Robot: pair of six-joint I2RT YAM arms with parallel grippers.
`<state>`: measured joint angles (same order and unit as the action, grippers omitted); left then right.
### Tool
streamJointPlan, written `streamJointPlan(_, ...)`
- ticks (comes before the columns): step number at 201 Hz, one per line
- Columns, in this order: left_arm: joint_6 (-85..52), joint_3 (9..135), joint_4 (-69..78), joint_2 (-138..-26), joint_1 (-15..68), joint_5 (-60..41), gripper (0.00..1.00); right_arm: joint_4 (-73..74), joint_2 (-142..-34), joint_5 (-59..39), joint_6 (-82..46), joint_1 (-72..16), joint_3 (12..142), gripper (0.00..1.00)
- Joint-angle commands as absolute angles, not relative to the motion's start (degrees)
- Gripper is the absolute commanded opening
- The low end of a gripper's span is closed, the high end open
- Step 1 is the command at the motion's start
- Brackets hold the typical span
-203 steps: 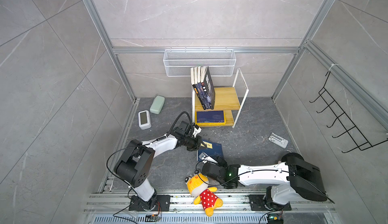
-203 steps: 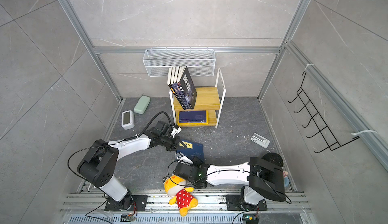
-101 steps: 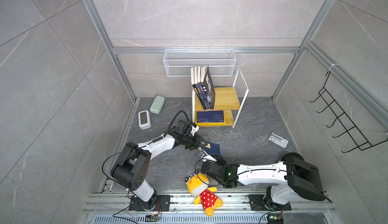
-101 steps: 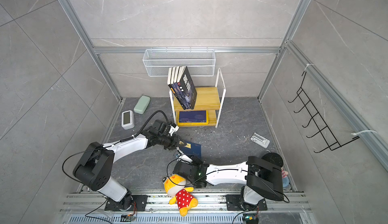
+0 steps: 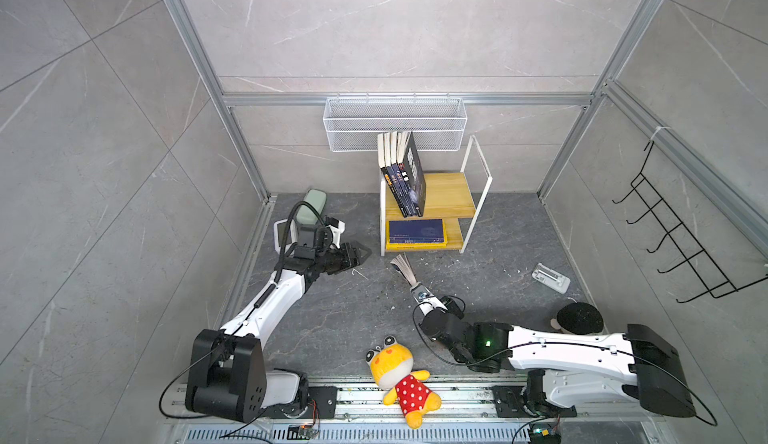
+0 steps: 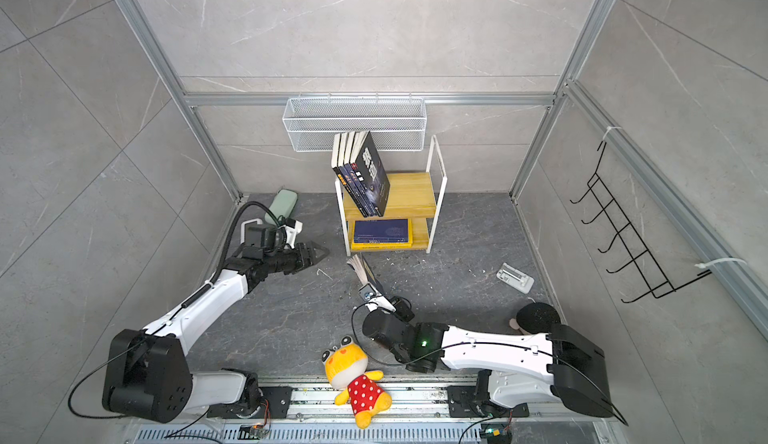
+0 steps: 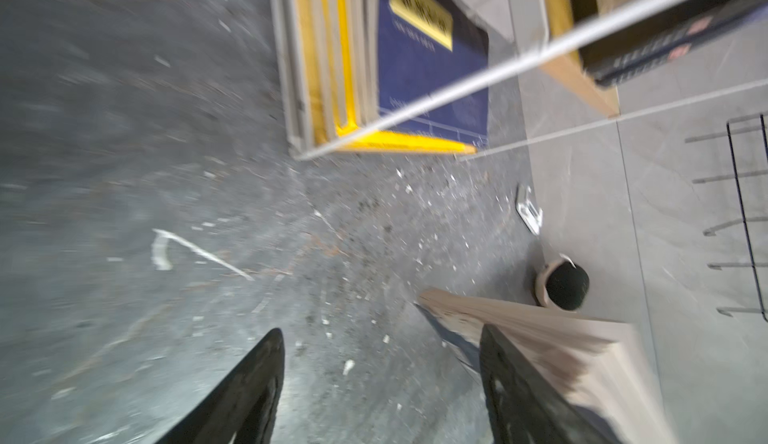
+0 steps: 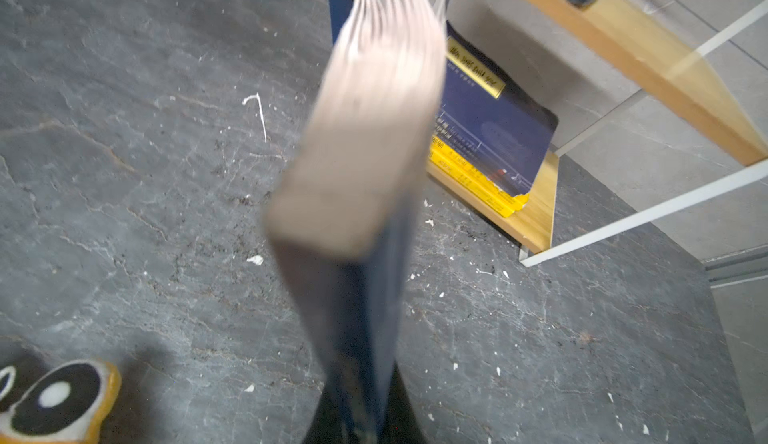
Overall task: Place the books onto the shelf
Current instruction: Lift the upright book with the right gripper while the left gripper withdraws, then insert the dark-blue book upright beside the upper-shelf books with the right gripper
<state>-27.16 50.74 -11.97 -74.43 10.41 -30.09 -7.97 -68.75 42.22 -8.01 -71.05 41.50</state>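
Observation:
My right gripper point(image 5: 417, 292) point(image 8: 361, 417) is shut on the lower end of a navy book point(image 5: 404, 269) point(image 8: 365, 150). It holds the book on edge above the floor, pages fanned, just in front of the shelf point(image 5: 444, 190) point(image 6: 409, 192). My left gripper point(image 5: 361, 252) point(image 7: 382, 363) hangs open and empty to the left of that book point(image 7: 540, 338). Several dark books point(image 5: 405, 175) point(image 6: 365, 175) lean on the shelf's top board. A navy book on yellow ones point(image 5: 417, 232) point(image 8: 490, 130) lies flat on the lower board.
A white wire basket point(image 5: 395, 123) hangs on the back wall above the shelf. A yellow plush toy point(image 5: 399, 375) lies near the front rail. A green case point(image 5: 311, 209), a small white part point(image 5: 550, 277) and a black round object point(image 5: 579, 317) sit on the floor.
The left gripper has opened, let go of the navy book and drawn back to the left. The right gripper has shut on the book and raised it on edge towards the shelf.

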Motion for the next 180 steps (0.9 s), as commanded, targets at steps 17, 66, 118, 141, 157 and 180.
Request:
streamJointPlan(17,-15.6,49.5,-14.2,-67.5,5.4,-28.2,0.75,-7.6,-60.8,43.8,-7.9,-69.4,44.9,0.0)
streamJointPlan(66,-10.3,46.0,-14.8,-60.4,-0.9,-30.0,0.84,-7.5,-56.1,45.7,-6.1,-66.6,52.0,0.0)
streamJointPlan(118,-10.2,44.9,-13.9,-54.8,-8.3,-32.6,0.97,-7.4,-60.9,51.2,-5.4,-61.8,64.8,0.0)
streamJointPlan(141,-8.0,44.4,-14.2,-53.1,-8.7,-32.7,1.0,-6.6,-65.9,49.8,-4.5,-57.0,70.0,0.0)
streamJointPlan(157,-6.7,44.8,-15.2,-52.4,-9.1,-33.0,1.0,-4.6,-70.4,51.2,-3.5,-54.6,73.6,0.0)
streamJointPlan(180,-6.4,45.3,-15.9,-51.8,-9.8,-30.5,1.0,-3.8,-77.2,48.8,-1.6,-51.8,79.3,0.0)
